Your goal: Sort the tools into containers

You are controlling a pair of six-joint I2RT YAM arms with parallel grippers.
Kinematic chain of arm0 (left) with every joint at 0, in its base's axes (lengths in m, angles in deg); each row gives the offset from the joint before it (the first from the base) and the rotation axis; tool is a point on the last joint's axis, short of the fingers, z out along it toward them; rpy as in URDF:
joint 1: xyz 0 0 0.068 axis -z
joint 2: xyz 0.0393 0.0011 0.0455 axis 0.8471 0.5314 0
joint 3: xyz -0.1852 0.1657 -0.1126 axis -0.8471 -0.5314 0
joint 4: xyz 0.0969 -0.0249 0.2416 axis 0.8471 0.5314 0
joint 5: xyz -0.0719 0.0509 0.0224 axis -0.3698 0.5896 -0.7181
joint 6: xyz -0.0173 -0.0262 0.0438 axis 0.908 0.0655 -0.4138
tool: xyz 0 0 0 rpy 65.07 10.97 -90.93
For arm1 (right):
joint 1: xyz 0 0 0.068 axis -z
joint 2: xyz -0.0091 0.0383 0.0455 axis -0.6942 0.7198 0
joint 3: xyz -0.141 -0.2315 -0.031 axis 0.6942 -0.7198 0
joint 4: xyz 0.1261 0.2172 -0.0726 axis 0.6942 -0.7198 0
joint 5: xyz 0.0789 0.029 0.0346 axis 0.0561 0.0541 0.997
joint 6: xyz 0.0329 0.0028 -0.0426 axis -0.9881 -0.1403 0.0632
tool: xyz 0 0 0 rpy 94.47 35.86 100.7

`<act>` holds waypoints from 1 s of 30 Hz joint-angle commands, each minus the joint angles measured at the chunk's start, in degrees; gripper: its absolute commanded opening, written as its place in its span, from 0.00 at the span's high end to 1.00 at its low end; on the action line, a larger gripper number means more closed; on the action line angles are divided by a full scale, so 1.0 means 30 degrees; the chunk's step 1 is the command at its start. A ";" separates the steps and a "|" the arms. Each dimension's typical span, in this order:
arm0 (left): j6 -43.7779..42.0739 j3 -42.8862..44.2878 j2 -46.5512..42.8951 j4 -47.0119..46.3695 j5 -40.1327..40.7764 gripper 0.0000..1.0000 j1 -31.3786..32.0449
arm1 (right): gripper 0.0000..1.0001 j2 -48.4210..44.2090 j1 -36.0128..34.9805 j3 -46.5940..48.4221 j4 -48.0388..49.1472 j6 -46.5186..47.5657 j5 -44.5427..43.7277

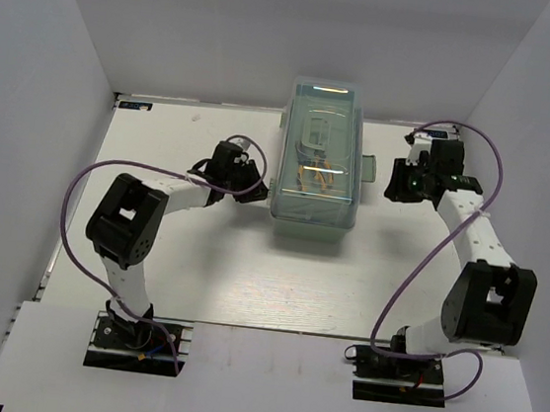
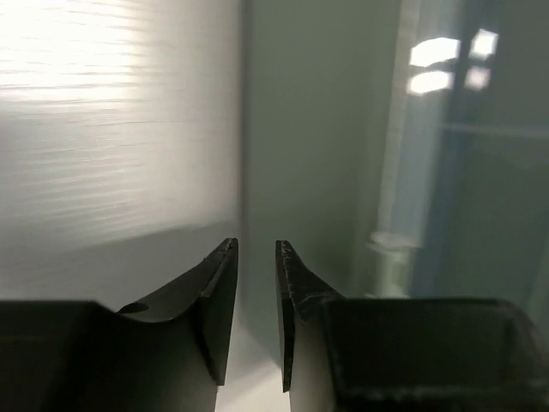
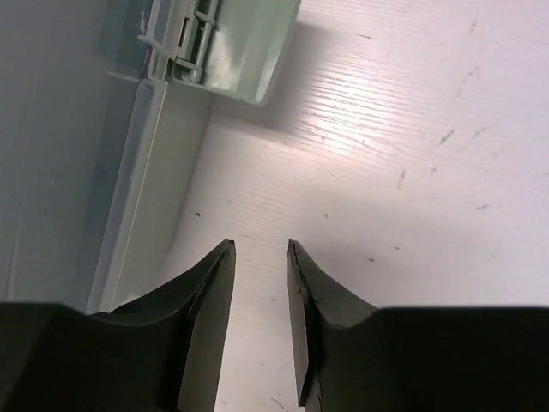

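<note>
The toolbox (image 1: 321, 152) lies with its long axis near-to-far, between the arms. The left gripper (image 1: 260, 186) is just beside its left wall and the right gripper (image 1: 395, 185) is farther off. Both have their fingers slightly apart and empty.

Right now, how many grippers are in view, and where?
2. The left gripper is close to the left side of the toolbox; the right gripper is off its right side, near the latch, over the table. Neither holds anything.

No text, label, brand, number or sign can be read in any view; small dark marks (image 1: 134, 105) are seen at the far edge of the table (image 1: 247, 273), but nothing on them can be made out
</note>
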 commanded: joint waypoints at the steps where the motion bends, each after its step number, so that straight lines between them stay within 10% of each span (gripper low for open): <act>1: -0.0673 0.0498 -0.0626 -0.1610 -0.1866 0.65 0.0520 | 0.63 -0.0699 0.0314 -0.0862 0.0754 0.0177 -0.0793; 13: -0.1260 0.0444 -0.0649 -0.0476 -0.1876 0.65 0.1314 | 0.63 -0.2486 0.1399 -0.2152 0.0665 -0.0118 -0.0351; 15: -0.1086 0.0004 -0.1440 0.0524 0.0021 0.59 0.1024 | 0.58 -0.2924 0.1428 -0.2357 0.0926 -0.0001 -0.0703; 18: -0.1493 -0.0379 -0.4103 0.3948 0.4641 0.33 0.0845 | 0.09 -0.4037 0.1517 -0.3261 0.1741 0.0350 -0.1086; 23: -0.4768 -0.0760 -0.8556 0.6414 0.6362 0.00 0.1135 | 0.09 -0.6728 0.1429 -0.4876 0.4001 -0.1488 -0.1375; 30: -1.1304 -0.1226 -1.3510 0.8434 0.4310 0.00 0.1138 | 0.09 -0.9160 0.1428 -0.6887 0.3065 -0.3750 -0.1057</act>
